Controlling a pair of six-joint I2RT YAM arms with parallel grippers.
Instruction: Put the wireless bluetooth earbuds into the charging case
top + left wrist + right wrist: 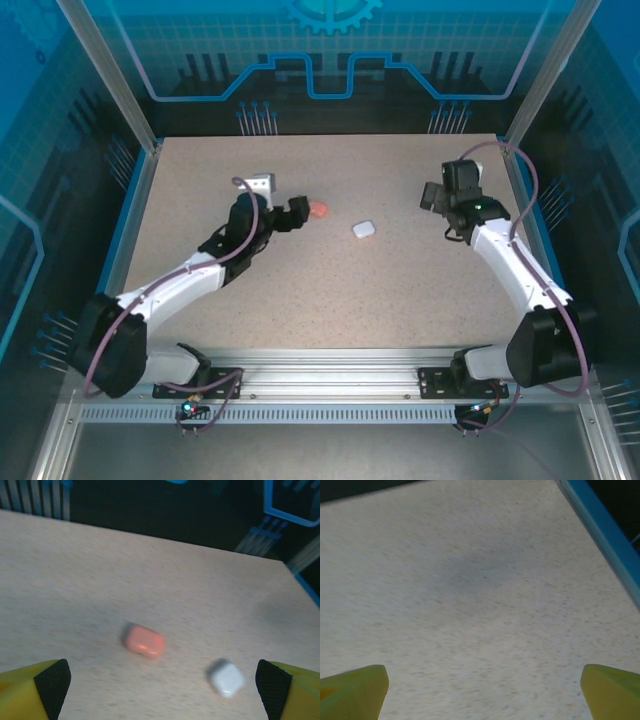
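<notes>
Jaws on left gripper [298, 212] and right gripper [432, 196] stand spread, both empty. Salmon-pink pebble-shaped plastic charging case [144, 641] lies on the table just ahead of the left jaws, with its long axis roughly across the gap. The right gripper is well apart from it.

My overhead camera sits above and behind my bases, looking down over the whole table [400, 290] toward its far edge. My left wrist camera rides high, facing the far right corner. It shares the salmon case [144, 641] and white case [227, 678] at mid-table with the overhead. My right wrist camera, somewhat blurred, is well above bare surface by the right edge [600, 535].
</notes>
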